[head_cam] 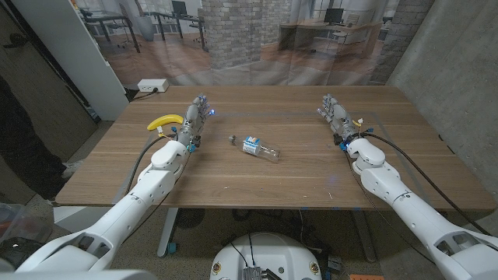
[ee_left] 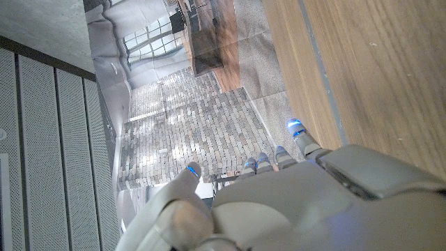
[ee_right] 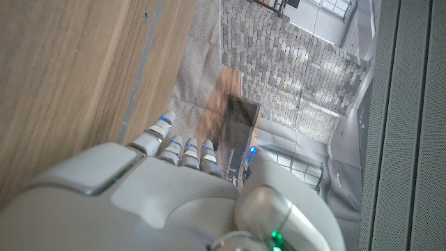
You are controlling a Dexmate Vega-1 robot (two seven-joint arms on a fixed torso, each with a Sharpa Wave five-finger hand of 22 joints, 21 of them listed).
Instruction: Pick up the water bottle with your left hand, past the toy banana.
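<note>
A clear water bottle point(head_cam: 257, 148) with a blue-and-white label lies on its side near the middle of the wooden table point(head_cam: 296, 175). A yellow toy banana point(head_cam: 165, 122) lies at the table's left side. My left hand point(head_cam: 193, 120) stands just right of the banana, empty, fingers apart and reaching toward the far edge; the bottle is some way to its right. In the left wrist view the left hand point(ee_left: 279, 202) holds nothing. My right hand point(head_cam: 336, 117) stands empty at the right side, fingers extended, also seen from behind as the right hand point(ee_right: 181, 188).
A white power strip point(head_cam: 152, 85) lies on the table at its far left corner. A dark shape point(head_cam: 23, 148) is at the picture's left edge. The table's far edge point(head_cam: 264, 86) runs just beyond both hands.
</note>
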